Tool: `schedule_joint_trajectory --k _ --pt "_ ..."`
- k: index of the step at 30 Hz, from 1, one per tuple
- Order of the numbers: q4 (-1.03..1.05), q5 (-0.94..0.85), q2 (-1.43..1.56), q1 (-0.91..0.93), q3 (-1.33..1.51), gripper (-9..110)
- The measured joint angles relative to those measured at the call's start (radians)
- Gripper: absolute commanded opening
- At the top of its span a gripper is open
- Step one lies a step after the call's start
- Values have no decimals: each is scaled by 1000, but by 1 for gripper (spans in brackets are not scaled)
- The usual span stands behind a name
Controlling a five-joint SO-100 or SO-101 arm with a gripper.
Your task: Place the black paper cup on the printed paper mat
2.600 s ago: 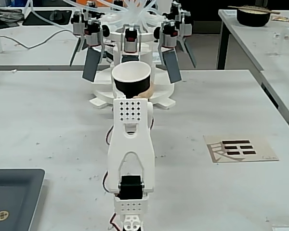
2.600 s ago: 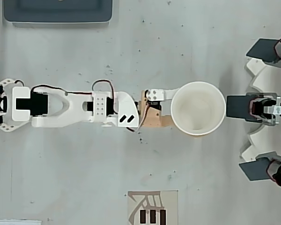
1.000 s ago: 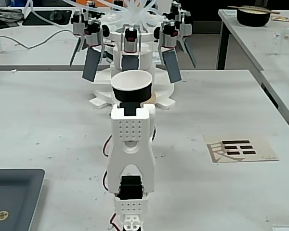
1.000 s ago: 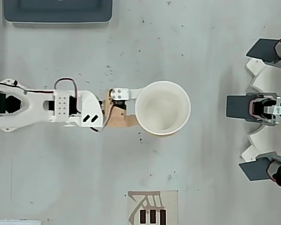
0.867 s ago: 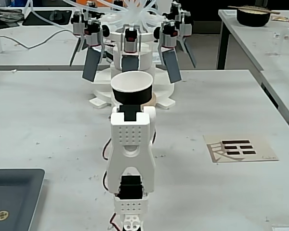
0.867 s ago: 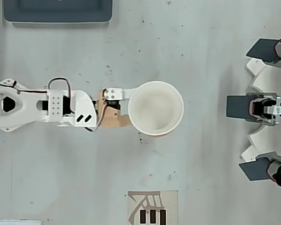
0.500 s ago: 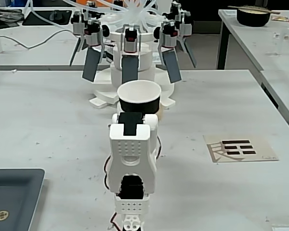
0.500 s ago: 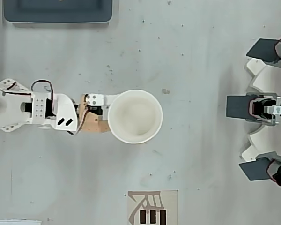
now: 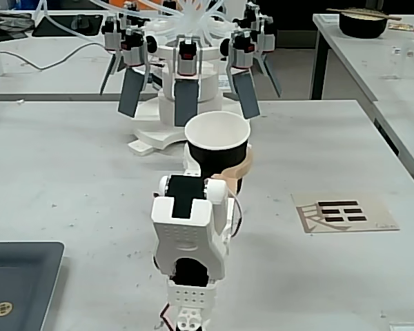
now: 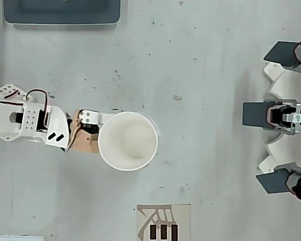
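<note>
jaws (image 9: pixel 224 172): clenched round the black paper cup (image 9: pixel 217 148), tan finger wrapping its wall on the right in the fixed view
cup: upright between the jaws, white inside showing, base hidden, cannot tell if it touches the tabletop (image 9: pixel 69 165)
printed paper mat (image 9: pixel 345 212): flat on tabletop, well apart from the jaws, to their right in the fixed view
grey tray (image 10: pixel 62 12): well apart, on the jaws' opposite side from the mat

Bare table (image 9: pixel 310 152) lies between black paper cup (image 9: pixel 217 148) and printed paper mat (image 9: pixel 345 212) — white fixture (image 9: pixel 186 76) stands behind.
</note>
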Motion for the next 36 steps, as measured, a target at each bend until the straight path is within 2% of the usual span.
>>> schedule_joint_trajectory --k 9,18,36 --pt "0 0 3 48 0 11" --pt "0 8 -107 179 -87 10" --pt "58 26 -411 405 -456 10"
